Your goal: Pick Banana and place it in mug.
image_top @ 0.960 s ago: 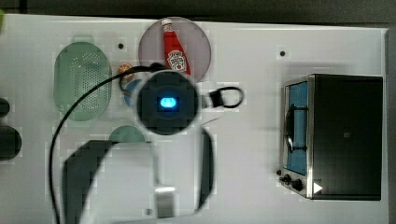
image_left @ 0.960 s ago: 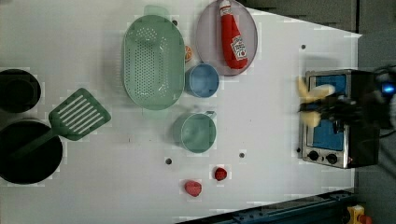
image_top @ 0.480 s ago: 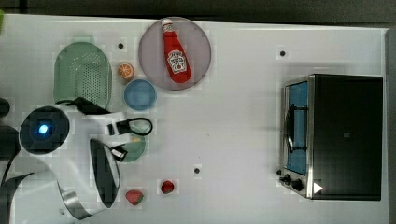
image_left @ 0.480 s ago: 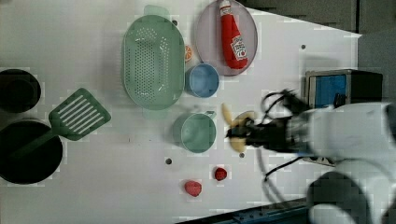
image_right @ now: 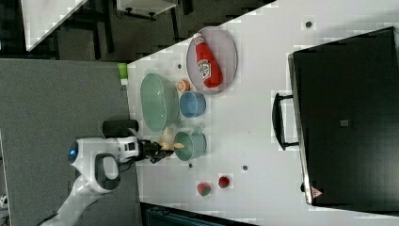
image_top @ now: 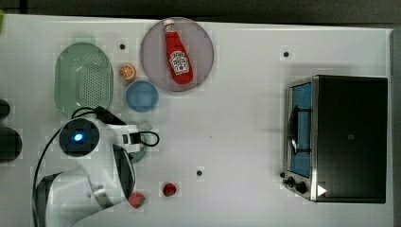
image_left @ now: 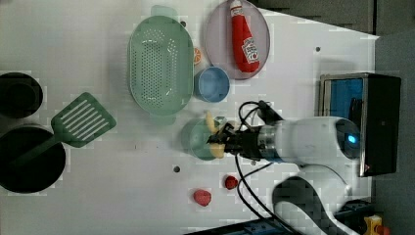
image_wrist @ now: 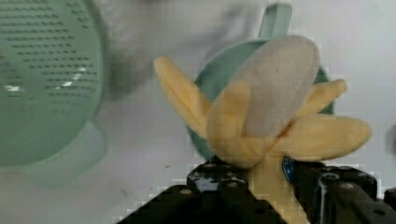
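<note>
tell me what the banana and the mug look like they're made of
Banana: probably plush fabric, matte and fuzzy, with soft stitched yellow peel flaps around a pale core. Mug: likely plastic, a smooth, even teal-green with a moulded stub handle, though glazed ceramic can't be ruled out.

Bright even light; blocky, soft wrist background

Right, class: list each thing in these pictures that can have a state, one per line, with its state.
claw: shut on the banana, over the mug.
banana: peeled open, held in the air.
mug: upright on the table.
ketchup bottle: lying flat on the plate, cap on.
blue bowl: upright, nothing in it.
colander: upright, nothing in it.
toaster oven: door shut.
</note>
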You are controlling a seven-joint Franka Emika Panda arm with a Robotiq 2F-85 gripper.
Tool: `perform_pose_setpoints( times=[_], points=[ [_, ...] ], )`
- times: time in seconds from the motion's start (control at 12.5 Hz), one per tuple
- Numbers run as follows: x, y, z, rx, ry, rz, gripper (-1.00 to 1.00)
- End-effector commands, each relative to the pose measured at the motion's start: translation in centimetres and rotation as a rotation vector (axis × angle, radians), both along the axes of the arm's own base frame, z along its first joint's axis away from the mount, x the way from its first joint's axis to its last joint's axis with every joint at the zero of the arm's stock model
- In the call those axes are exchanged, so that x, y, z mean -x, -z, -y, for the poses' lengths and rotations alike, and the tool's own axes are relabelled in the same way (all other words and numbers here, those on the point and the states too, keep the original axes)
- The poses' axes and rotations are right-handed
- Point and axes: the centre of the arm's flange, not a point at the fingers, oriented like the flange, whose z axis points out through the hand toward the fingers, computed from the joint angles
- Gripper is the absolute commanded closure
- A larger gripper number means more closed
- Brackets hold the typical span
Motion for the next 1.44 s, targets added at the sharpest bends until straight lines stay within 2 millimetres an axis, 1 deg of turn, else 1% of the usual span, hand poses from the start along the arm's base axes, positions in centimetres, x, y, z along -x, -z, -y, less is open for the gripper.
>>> perform_pose_setpoints(
  times=[0.08,0.24,0.4,0.48,0.56,0.64,0.72,0.88,1.04,1.12,1.28,1.36,1.44],
  points=[
    [-1.0,0.2,1.5,0.004,0.122,0.035,-0.01],
    [-1.2,0.9,1.4,-0.005,0.126,0.041,-0.44],
    [-1.2,0.9,1.4,-0.006,0.126,0.042,-0.90],
    [-1.3,0.7,1.4,-0.007,0.127,0.047,-1.00],
    [-1.7,0.0,1.5,-0.012,0.132,0.064,-1.00],
    [-2.5,-1.5,1.8,-0.019,0.143,0.095,-1.00],
    [-3.2,-3.6,2.3,-0.020,0.154,0.123,-1.00],
    [-4.1,-8.8,4.0,0.009,0.165,0.125,-1.00],
    [-5.1,-15.4,6.5,0.027,0.141,0.133,-1.00],
    [-5.7,-18.9,8.4,0.030,0.132,0.140,-1.00],
    [-6.3,-25.3,13.9,0.040,0.125,0.136,-1.00],
    [-6.3,-28.0,16.7,0.060,0.116,0.130,-1.00],
    [-5.9,-30.2,19.4,0.097,0.092,0.116,-1.00]
  ],
)
